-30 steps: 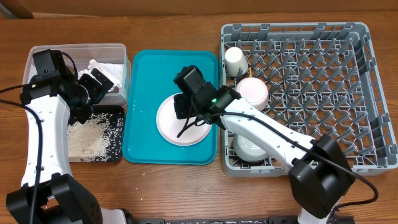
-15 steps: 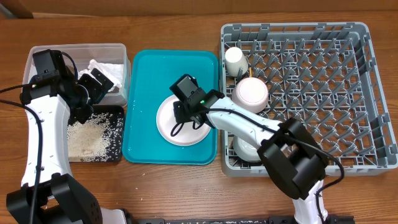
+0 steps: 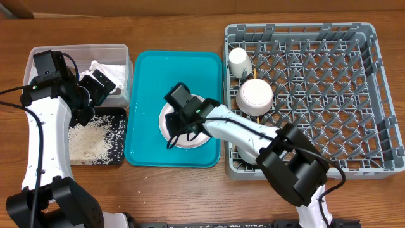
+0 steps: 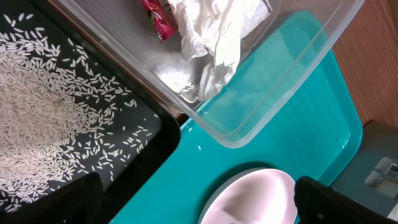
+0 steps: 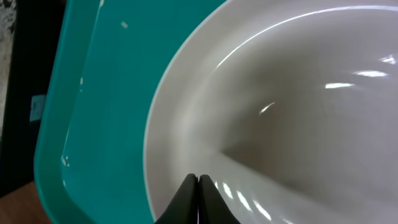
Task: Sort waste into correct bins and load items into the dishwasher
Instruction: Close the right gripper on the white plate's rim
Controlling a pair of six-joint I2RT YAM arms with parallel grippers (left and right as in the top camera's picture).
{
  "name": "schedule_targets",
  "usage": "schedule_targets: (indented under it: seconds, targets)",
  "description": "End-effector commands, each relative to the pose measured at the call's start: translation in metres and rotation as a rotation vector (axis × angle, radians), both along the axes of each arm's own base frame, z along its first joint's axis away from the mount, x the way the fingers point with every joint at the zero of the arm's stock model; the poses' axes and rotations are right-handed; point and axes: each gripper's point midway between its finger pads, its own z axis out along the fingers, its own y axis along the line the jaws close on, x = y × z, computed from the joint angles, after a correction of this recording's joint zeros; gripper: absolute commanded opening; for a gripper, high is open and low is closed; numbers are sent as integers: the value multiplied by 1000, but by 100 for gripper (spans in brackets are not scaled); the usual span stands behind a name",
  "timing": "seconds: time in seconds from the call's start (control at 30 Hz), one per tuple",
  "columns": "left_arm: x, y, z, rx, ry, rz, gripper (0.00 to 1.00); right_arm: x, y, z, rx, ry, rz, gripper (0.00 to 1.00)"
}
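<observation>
A pale pink plate (image 3: 193, 134) lies on the teal tray (image 3: 147, 95). My right gripper (image 3: 177, 123) hovers over the plate's left side. In the right wrist view the right gripper (image 5: 199, 178) is shut with nothing between its tips, just above the rim of the plate (image 5: 298, 112). My left gripper (image 3: 93, 96) hangs open over the corner where the clear tub (image 3: 120, 50) meets the black tray (image 3: 117, 142). In the left wrist view, the tub holds a white napkin (image 4: 217, 37) and a red wrapper (image 4: 158, 15). Rice (image 4: 43, 106) lies in the black tray.
The grey dish rack (image 3: 373, 95) at the right holds a cream cup (image 3: 240, 61), a white bowl (image 3: 254, 95) and another bowl (image 3: 248, 154) partly under my right arm. The teal tray sits between the bins and the rack.
My right gripper has moved down and a little left over the plate, and its jaws have closed. The left arm has not moved.
</observation>
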Motion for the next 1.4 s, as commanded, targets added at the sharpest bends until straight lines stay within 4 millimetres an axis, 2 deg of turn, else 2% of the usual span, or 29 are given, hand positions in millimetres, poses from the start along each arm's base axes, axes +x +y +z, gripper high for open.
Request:
schedule_targets:
  seconds: [0.0, 0.3, 0.63, 1.37]
  targets:
    - [4, -1, 9, 20, -26, -19, 100, -12, 13, 3, 13, -3, 34, 4]
    - [4, -1, 9, 20, -26, -19, 100, -20, 18, 2, 10, -6, 53, 4]
    - [4, -1, 9, 20, -26, -19, 100, -13, 13, 0, -21, -38, 30, 9]
    - [4, -1, 9, 20, -26, -19, 100, -20, 20, -1, -11, -33, 51, 8]
